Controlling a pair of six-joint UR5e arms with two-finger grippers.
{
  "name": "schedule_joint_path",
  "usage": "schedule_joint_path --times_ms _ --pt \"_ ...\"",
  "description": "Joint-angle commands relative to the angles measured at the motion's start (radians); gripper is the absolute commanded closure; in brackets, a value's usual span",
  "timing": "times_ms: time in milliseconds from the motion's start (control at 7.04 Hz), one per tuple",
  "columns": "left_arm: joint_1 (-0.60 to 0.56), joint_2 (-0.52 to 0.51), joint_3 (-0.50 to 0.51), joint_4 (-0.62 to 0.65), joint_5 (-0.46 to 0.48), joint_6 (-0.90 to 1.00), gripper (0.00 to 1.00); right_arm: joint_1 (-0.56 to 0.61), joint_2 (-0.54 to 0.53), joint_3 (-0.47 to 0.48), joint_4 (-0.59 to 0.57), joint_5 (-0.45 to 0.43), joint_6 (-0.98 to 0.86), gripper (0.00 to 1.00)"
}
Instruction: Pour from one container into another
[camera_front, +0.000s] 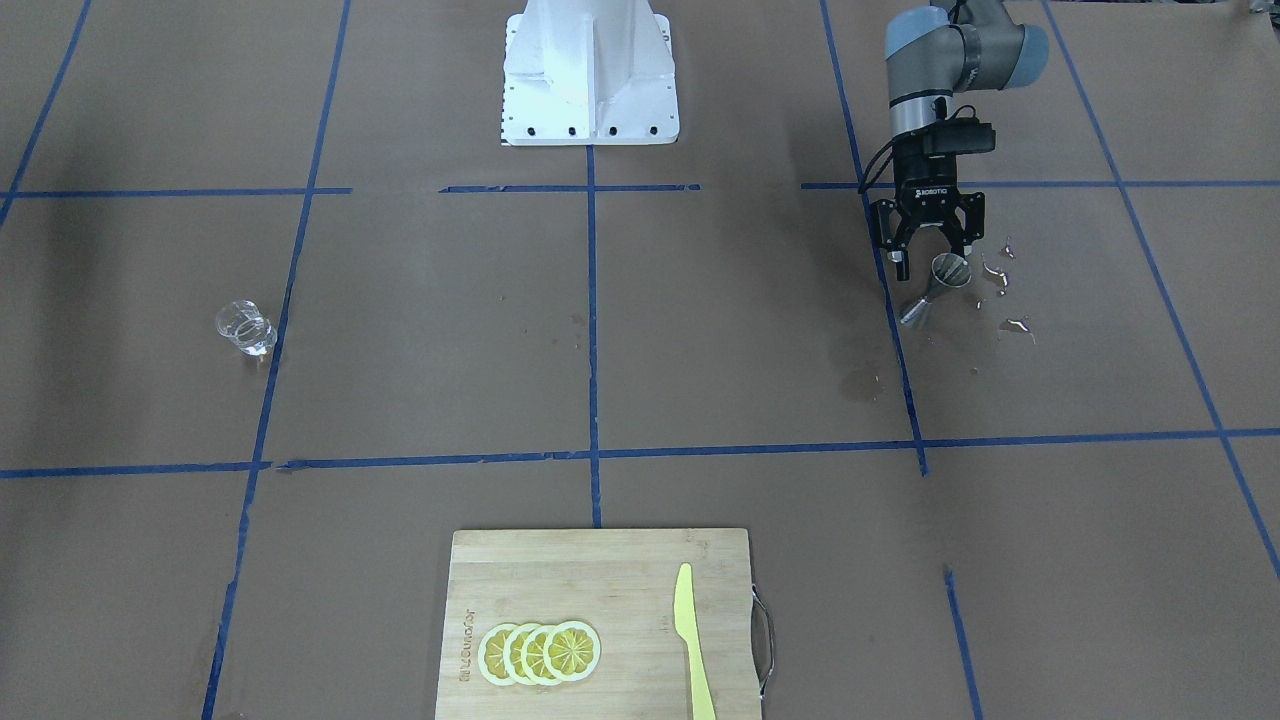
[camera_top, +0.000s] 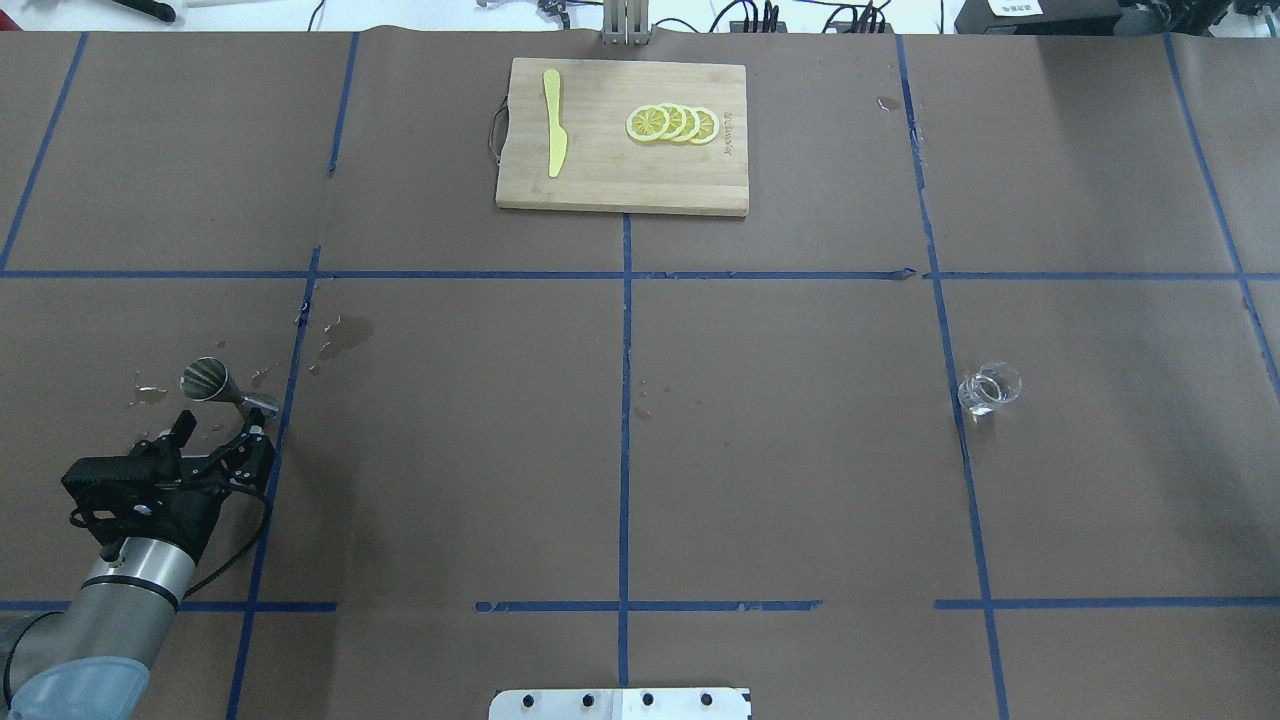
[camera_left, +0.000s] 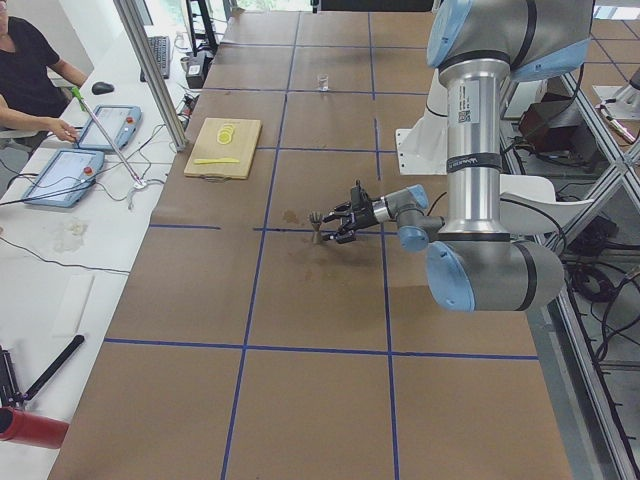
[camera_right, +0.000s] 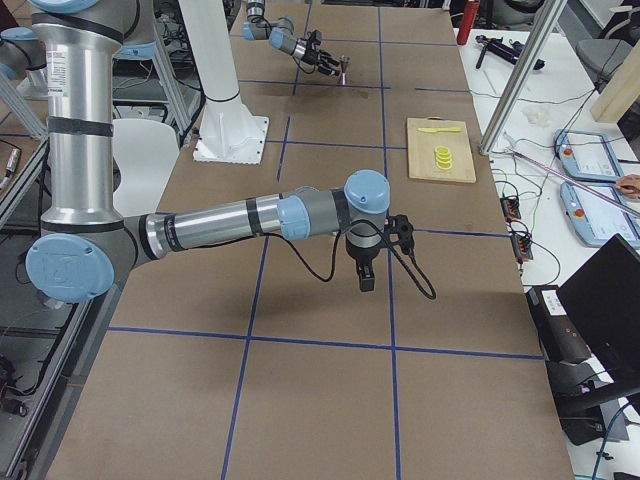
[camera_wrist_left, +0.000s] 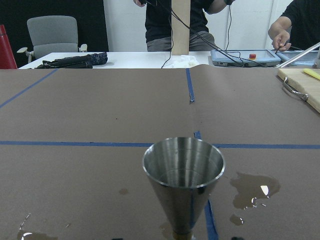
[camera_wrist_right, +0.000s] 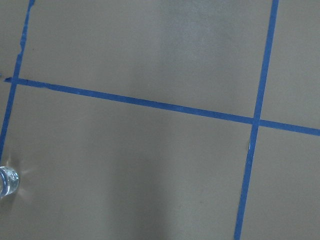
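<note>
On the table (camera_front: 700, 350), one jigger (camera_front: 937, 287) by wide-spread left claw (camera_front: 932, 258), one glass cup (camera_front: 245, 328) — right claw (camera_right: 366, 280): cannot tell.

Silver jigger (camera_front: 935, 290), clear cup (camera_front: 245, 328), brown table (camera_front: 700, 330) with blue tape grid (camera_front: 592, 330), yellow lemon slices (camera_front: 540, 652), yellow knife (camera_front: 690, 640), tan board (camera_front: 620, 580)

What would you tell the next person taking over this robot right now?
Left gripper: open, close to the small shiny steel hourglass jigger, not gripping it.
Right gripper: hangs above the table; open or shut, cannot tell.
The small clear glass measuring cup stands alone on the robot's right side, far from the jigger.
Done: no pour shows; jigger looks empty, puddles lie around it.
Left: bring cup and jigger together, then pour.
</note>
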Motion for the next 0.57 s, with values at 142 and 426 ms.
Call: schedule_joint_path --times_ms 142,426 --pt "0.001 -0.033 0.043 -0.011 0.035 0.022 0.24 0.000 -0.002 -0.001 0.014 -0.001 0.000 0.00" --pt "-0.001 -0.034 0.051 -0.011 0.047 0.042 0.29 0.000 -0.002 -0.003 0.014 -0.001 0.000 0.00"
